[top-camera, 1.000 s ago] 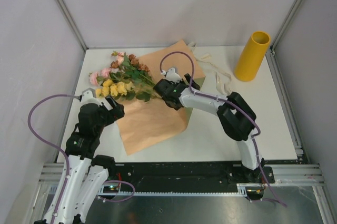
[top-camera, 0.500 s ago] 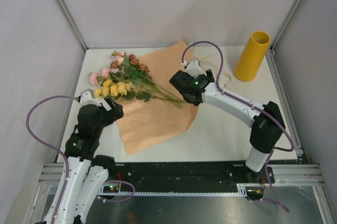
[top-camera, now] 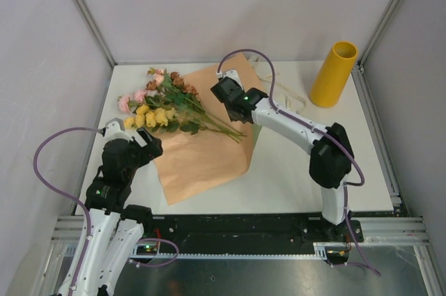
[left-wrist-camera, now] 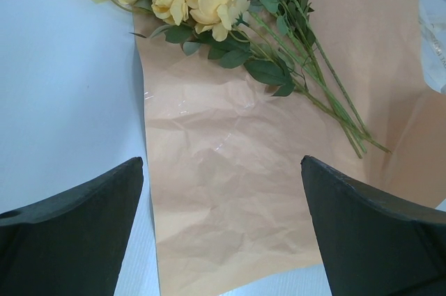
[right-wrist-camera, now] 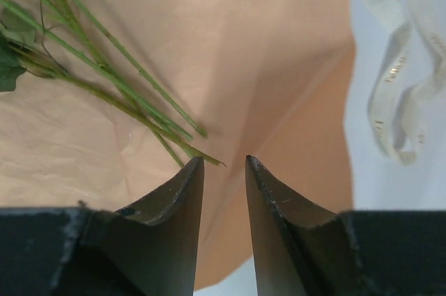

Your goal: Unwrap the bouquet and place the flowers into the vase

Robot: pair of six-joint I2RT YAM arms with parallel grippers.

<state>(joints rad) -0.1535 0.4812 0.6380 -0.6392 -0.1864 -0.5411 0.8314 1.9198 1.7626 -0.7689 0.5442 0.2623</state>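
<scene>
Right gripper (right-wrist-camera: 224,160), jaws narrowly apart and empty, is the nearer arm: flowers (right-wrist-camera: 146,120) have stem ends just ahead-left of its tips, stems running off leftward.

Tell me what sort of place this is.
Likely a robot test cell in a lab: a white table walled by plain grey panels, two arms bolted to a metal rail at its near edge, and staged props, flowers and a yellow vase.

The edges are cutting off the ribbon (right-wrist-camera: 401,101) and the flowers (right-wrist-camera: 125,104) in the right wrist view, leaving only stems showing.
</scene>
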